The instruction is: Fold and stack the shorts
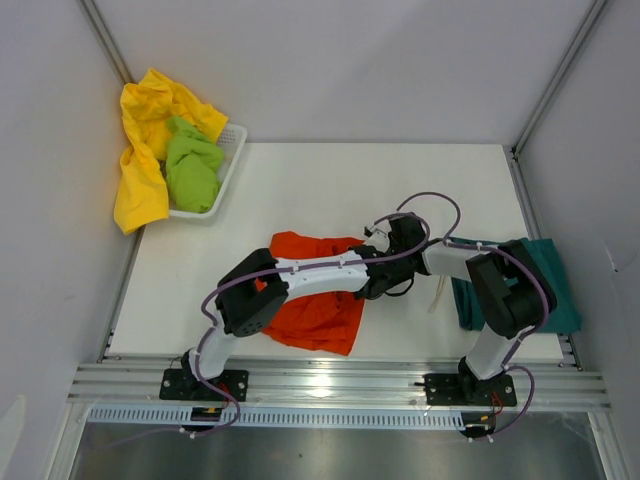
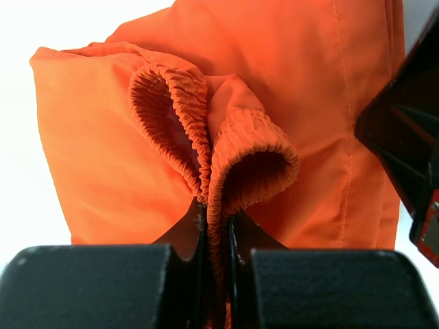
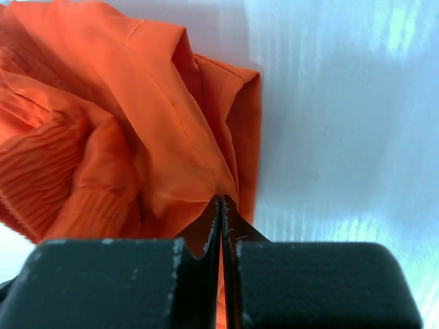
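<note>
On the white table, seen from above, a pair of orange-red shorts lies crumpled just toward six o'clock from the middle, partly under the left arm; both arms reach in and meet at the shorts' three o'clock edge. From the left wrist camera, the left gripper is closed almost fully, pinching the gathered elastic waistband, which loops up in two ruffled folds above the jaws. From the right wrist camera, the right gripper is clamped tight on a thin fold of the same orange-red fabric, with bare table at three o'clock beside it. A folded pair of dark teal shorts lies at the table's four o'clock edge, partly hidden by the right arm. At ten o'clock a white basket sits at the corner; lime green shorts are bundled inside it; yellow shorts drape over its nine o'clock rim and hang down.
</note>
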You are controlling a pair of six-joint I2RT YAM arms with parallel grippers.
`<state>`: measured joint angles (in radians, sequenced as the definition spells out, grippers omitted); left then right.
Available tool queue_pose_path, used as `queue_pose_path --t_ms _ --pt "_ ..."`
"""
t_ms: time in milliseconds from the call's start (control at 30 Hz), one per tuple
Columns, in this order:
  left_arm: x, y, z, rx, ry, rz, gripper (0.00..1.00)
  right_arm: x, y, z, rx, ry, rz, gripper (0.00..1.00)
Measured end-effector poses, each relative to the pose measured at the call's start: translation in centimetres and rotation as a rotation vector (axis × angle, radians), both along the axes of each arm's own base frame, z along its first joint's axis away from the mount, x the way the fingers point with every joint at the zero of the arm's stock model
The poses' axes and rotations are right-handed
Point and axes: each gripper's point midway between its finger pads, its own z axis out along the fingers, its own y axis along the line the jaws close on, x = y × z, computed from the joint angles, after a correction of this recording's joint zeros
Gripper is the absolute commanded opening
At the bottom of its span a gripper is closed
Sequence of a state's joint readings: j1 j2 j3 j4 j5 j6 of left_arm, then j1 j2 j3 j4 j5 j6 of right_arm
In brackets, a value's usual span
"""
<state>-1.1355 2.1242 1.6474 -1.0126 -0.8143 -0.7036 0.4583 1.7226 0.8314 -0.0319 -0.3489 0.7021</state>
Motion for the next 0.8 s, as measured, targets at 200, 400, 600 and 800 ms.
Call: queue_pose_path --t_ms 200,400,600,800 --pt "-0.6 -0.3 -0.9 0.048 -0.004 -0.029 0.09 0.8 0.7 -0.1 0.043 -0.004 0.017 0.0" --pt "-1.7 -1.5 -0.8 0.052 -0.02 -0.075 0.1 1.7 1.3 -0.2 0.082 0.0 0.031 0.0" --pt "-1.6 -1.8 -0.7 0.05 -0.035 -0.087 0.22 2.2 1.4 -0.1 0.096 -0.001 0.037 0.0" --pt "-1.4 -1.8 -0.6 0.068 -0.045 -0.089 0.73 2.5 1.1 -0.1 0.093 -0.005 0.034 0.0"
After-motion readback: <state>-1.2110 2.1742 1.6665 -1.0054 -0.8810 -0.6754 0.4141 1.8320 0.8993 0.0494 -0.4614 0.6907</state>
